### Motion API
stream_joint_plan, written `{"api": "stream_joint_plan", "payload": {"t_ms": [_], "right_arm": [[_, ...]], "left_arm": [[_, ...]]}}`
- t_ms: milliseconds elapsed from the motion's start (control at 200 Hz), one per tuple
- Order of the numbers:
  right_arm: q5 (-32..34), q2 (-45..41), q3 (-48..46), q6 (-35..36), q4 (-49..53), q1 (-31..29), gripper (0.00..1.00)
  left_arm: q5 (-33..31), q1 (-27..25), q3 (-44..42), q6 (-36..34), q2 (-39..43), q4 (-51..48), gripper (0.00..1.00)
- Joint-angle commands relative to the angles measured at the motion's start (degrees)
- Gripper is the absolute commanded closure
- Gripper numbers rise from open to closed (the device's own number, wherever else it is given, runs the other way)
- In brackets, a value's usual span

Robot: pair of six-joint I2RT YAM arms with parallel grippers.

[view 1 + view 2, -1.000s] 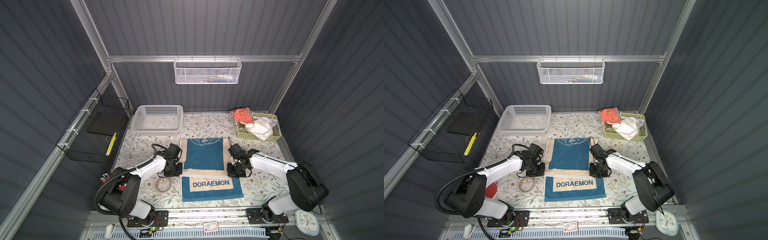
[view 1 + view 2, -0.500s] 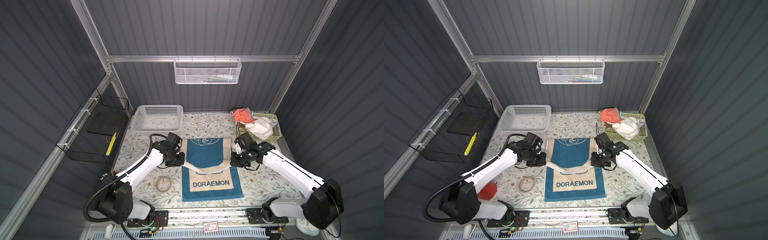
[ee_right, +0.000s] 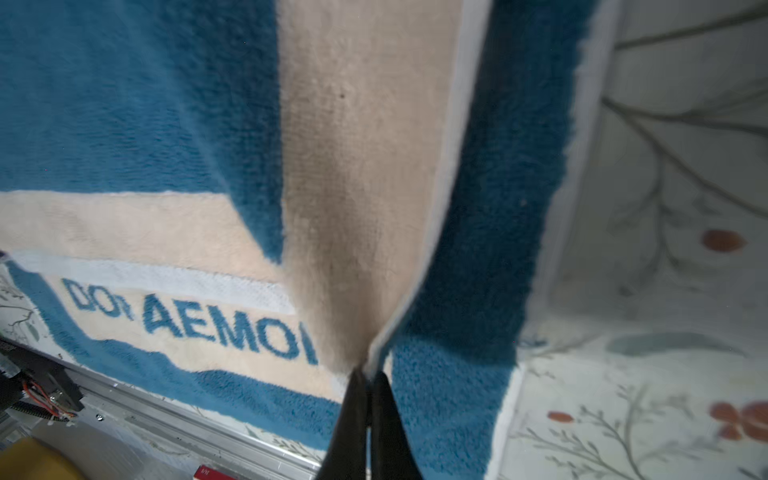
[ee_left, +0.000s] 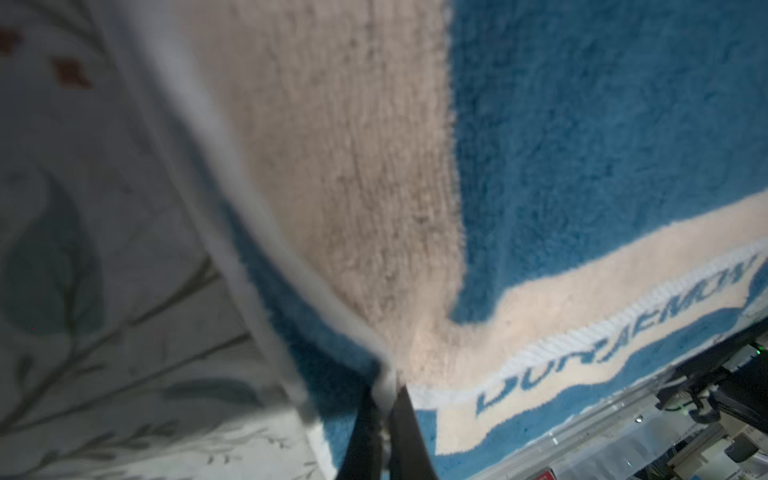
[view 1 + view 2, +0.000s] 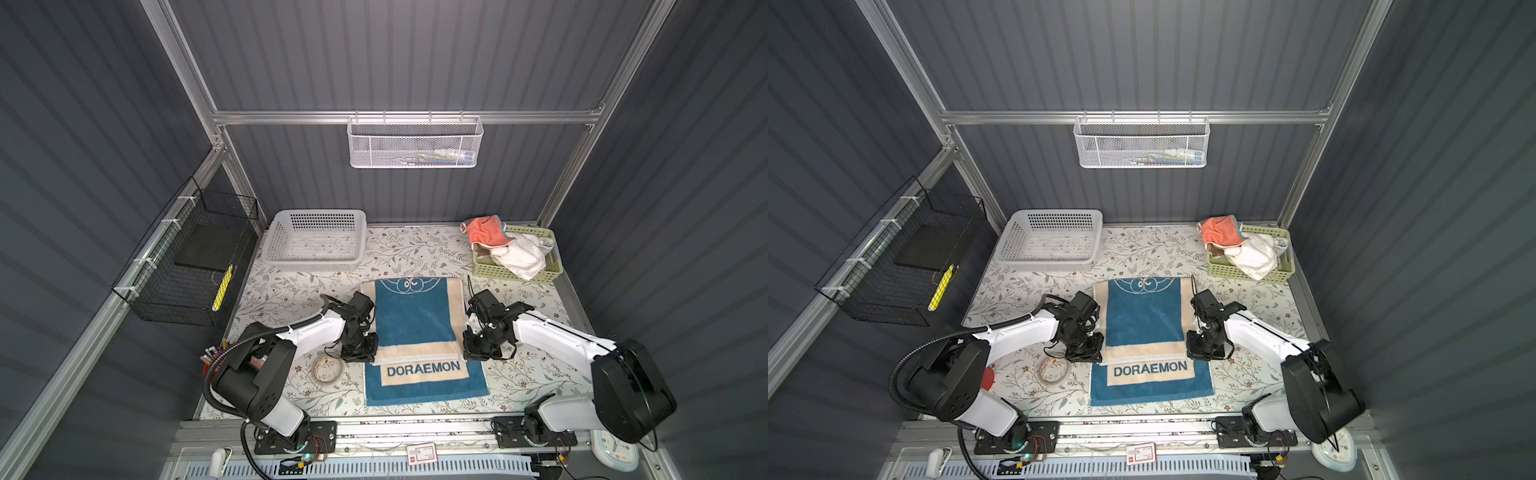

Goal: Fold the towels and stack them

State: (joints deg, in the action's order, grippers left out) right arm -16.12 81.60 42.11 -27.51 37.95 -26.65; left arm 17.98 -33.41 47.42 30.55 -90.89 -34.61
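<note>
Blue terry towel with cream border (image 5: 417, 320): I have left gripper (image 4: 384, 395) and right gripper (image 3: 368, 376) pinching its corners; uneven pull could slip one, skewing the fold.

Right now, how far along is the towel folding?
Done: nothing; no folded stack shows. In hand: left gripper and right gripper are each shut on a corner of the blue towel, its upper layer lying just short of the DORAEMON band; first fold partway. Remaining: finish it, then the orange towel and white towel, crumpled in the green basket.
</note>
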Motion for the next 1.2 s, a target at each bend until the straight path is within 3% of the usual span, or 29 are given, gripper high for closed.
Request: {"api": "stream_joint_plan", "payload": {"t_ms": [0, 75, 225, 430, 570, 986, 1196], "right_arm": [[0.76, 3.42, 1.01, 2.21, -6.86, 0.30, 1.00], [2.93, 6.66, 1.75, 3.18, -7.33, 0.93, 1.00], [1.07, 13.02, 2.91, 4.83, -10.44, 3.84, 1.00], [-0.58, 22.81, 11.84, 7.70, -8.74, 6.55, 1.00], [-0.76, 25.00, 16.92, 8.24, -5.96, 6.86, 1.00], [2.97, 17.08, 29.98, 11.22, 7.36, 7.58, 1.00], [4.17, 8.95, 32.73, 11.52, 9.96, 7.76, 1.00]], "left_arm": [[-3.24, 0.10, 3.57, 1.15, -3.85, 5.03, 1.00], [-4.98, 0.42, 6.35, -0.93, -7.00, 5.01, 1.00], [-6.29, 1.72, 15.51, -5.83, -16.16, 2.00, 1.00], [-8.50, 4.08, 27.51, -10.88, -25.77, -2.30, 1.00], [-8.13, 4.75, 32.91, -12.66, -29.84, -5.07, 1.00], [-6.41, 8.00, 44.72, -17.14, -23.30, -13.39, 1.00], [-5.36, 8.10, 50.45, -18.06, -18.95, -19.31, 1.00]]}}
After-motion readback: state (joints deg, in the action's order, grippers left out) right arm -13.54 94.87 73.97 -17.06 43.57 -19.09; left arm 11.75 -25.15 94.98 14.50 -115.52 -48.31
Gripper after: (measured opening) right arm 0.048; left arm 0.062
